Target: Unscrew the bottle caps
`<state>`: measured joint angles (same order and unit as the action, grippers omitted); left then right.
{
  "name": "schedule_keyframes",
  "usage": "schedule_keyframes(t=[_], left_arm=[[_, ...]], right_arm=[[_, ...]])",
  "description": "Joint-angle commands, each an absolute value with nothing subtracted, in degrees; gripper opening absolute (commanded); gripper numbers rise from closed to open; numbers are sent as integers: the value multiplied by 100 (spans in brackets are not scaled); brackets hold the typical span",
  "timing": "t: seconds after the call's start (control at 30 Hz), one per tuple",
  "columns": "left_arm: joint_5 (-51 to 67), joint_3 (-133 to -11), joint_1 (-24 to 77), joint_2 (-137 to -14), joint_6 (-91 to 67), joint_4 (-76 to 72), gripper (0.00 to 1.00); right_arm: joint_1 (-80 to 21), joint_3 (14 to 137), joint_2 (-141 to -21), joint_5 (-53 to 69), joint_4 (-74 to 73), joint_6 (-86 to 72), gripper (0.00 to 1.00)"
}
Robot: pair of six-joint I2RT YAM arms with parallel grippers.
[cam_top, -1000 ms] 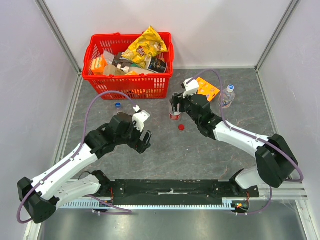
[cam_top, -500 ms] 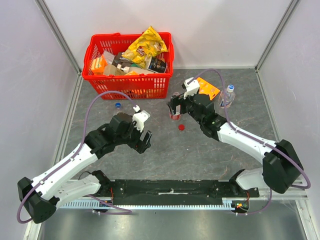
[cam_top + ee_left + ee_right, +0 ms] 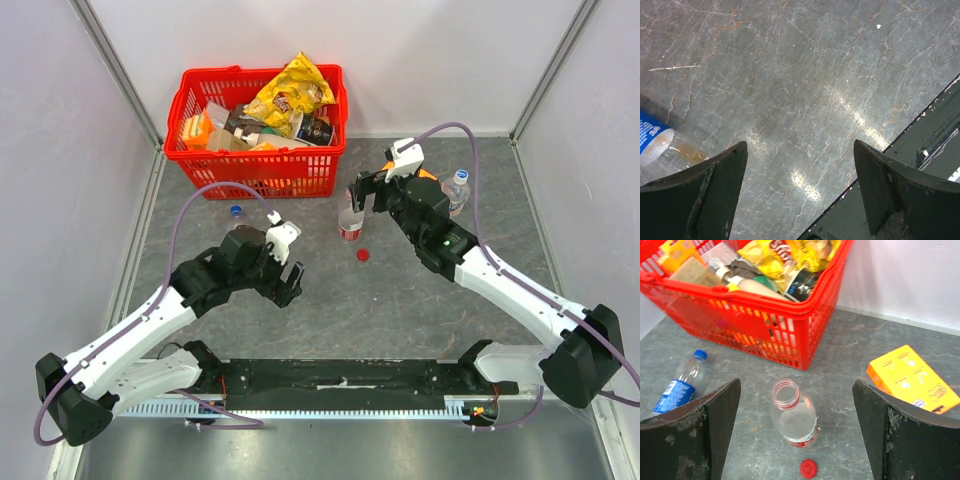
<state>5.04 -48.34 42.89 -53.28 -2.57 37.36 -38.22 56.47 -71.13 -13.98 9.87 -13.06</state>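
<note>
The red-labelled bottle stands upright with its neck open, also in the right wrist view. Its red cap lies on the table beside it. My right gripper is open and empty, above and just in front of this bottle. The blue-labelled bottle lies on its side with its blue cap on, mostly hidden under my left arm. My left gripper is open and empty over bare table, the blue-labelled bottle at its left finger. The nearly plain bottle stands capped at the right.
A red basket full of snack packs stands at the back, also in the right wrist view. An orange box lies right of the red-labelled bottle, partly under my right arm. The black rail runs along the near edge.
My right gripper has lifted and drawn back to the right, off the red-labelled bottle, whose open neck now shows. The left arm has not moved.
</note>
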Motion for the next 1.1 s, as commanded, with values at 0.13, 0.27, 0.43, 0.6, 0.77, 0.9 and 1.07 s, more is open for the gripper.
schedule_keyframes(t=[0.13,0.27,0.43,0.6,0.77,0.9,1.07], left_arm=[[527,-4834,4324,-5353,-105,3604,91],[589,-4834,4324,-5370,-97,3612,91],[624,-4843,4342,-5396,-97,3621,91],[791,-4852,4342,-5458,-79,3621,91],[905,-4869,4359,-5520,-70,3639,91],[958,-4869,4359,-5555,-70,3639,91],[914,-4869,4351,-5537,-88,3647,91]], right_arm=[[-3244,6205,-7181,-1751,316,-1573,98],[-2691,6135,-7242,-1179,325,-1801,98],[-2294,6073,-7172,-1352,255,-1820,98],[-2198,6187,-7119,-2828,-130,-1574,98],[-1978,6161,-7180,-3524,-176,-1494,98],[-1627,6135,-7294,-3577,-167,-1617,98],[-1152,6179,-7576,-3393,-167,-1723,98]])
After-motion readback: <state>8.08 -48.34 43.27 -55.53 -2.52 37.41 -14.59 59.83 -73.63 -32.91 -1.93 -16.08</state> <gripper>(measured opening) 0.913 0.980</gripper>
